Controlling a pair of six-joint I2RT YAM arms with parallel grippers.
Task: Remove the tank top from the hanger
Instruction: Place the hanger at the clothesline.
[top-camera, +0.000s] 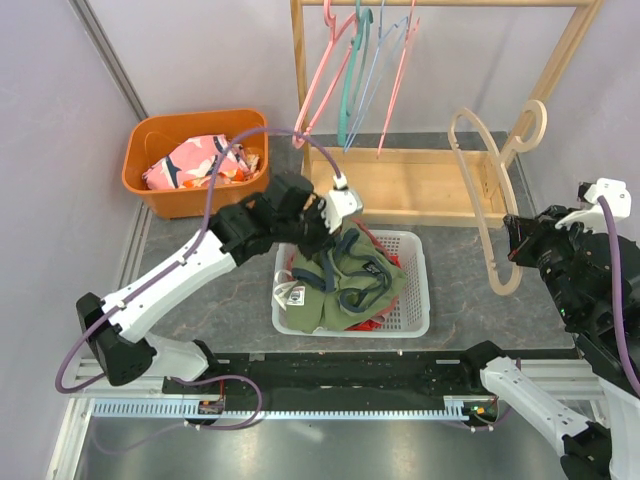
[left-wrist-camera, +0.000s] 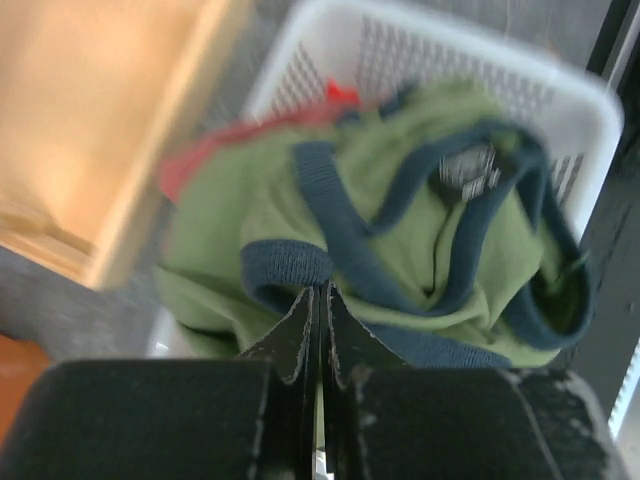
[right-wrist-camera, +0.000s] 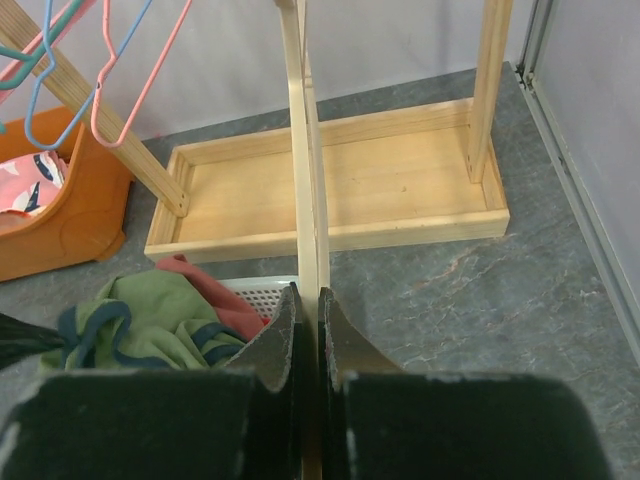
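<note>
Green tank top (top-camera: 345, 285): heaped in the white basket (top-camera: 418, 322), on top of red cloth (right-wrist-camera: 215, 295), and off the wooden hanger (right-wrist-camera: 305, 180).
Handling: judging by its folds, a light, limp knit that will sag and drape rather than slip.
Where to hold: the navy binding (left-wrist-camera: 322, 200) at a strap or armhole looks thickest and least stretchy.
Left gripper (left-wrist-camera: 320, 292): fingers pressed together at the binding; I cannot tell whether cloth is pinched.
Right gripper (right-wrist-camera: 308, 292): clamped on the bare hanger, well right of the basket.
</note>
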